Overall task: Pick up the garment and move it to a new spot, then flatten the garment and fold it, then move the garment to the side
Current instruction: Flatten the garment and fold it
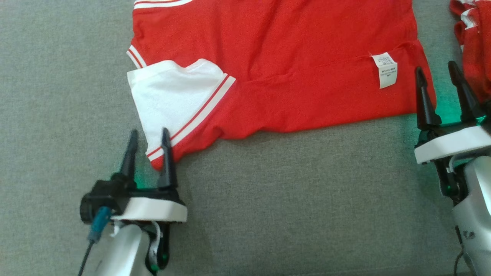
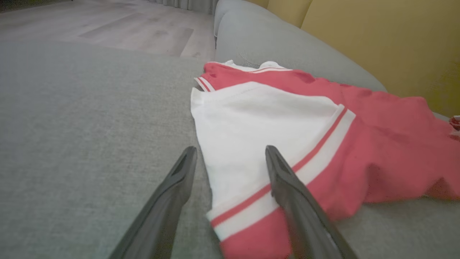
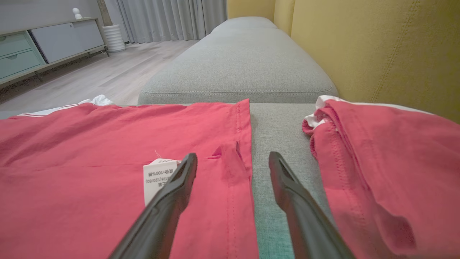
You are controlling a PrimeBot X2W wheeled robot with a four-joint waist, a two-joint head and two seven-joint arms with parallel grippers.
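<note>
left end effector, right end effector both spread, empty; garment top edge cropped

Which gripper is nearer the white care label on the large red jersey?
Right. The right gripper sits just beside the care label; the left gripper is far off at the white sleeve.

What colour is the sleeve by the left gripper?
The sleeve is white with a thin red stripe; clearest in the left wrist view.

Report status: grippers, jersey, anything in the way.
Left gripper open, empty, at white sleeve. Right gripper open, empty, at garment edge. Garment spread on cushion. Smaller red piece beside right gripper.
</note>
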